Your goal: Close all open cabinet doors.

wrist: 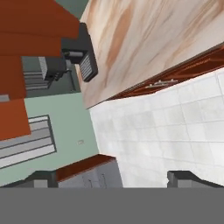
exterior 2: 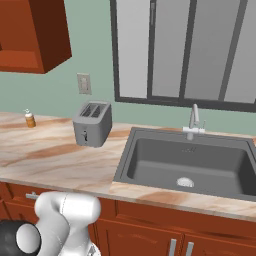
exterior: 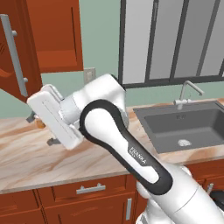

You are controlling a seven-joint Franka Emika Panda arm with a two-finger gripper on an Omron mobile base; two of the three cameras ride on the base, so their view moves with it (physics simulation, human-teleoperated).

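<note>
**Open wall-cabinet door up and left of the hand; bar handle runs vertical**

Left base view: one cabinet door (exterior: 17,48) stands swung out from its wall cabinet (exterior: 59,35) at the upper left, above the left end of the countertop (exterior: 26,153). Its long silver bar handle (exterior: 13,54) runs top to bottom, a little tilted in this view, on the face turned toward the camera.

The arm bends left across the counter; the hand and gripper (exterior: 41,129) sit low, just under the door's bottom corner, near the counter's back edge. So the door lies above and slightly left of the fingers, long axis upright. Whether hand and door touch I cannot tell.

Hand view is rolled hard: the two fingertips (wrist: 181,177) stand well apart at the bottom with nothing between them, so the fingers are spread and hold nothing.

Right base view: toaster (exterior 2: 92,122), a small bottle (exterior 2: 30,119) toward the left end, and sink (exterior 2: 187,165) along the counter.

Judgement: the next push needs the hand raised onto the door's outer face, then driven toward the cabinet front.
</note>
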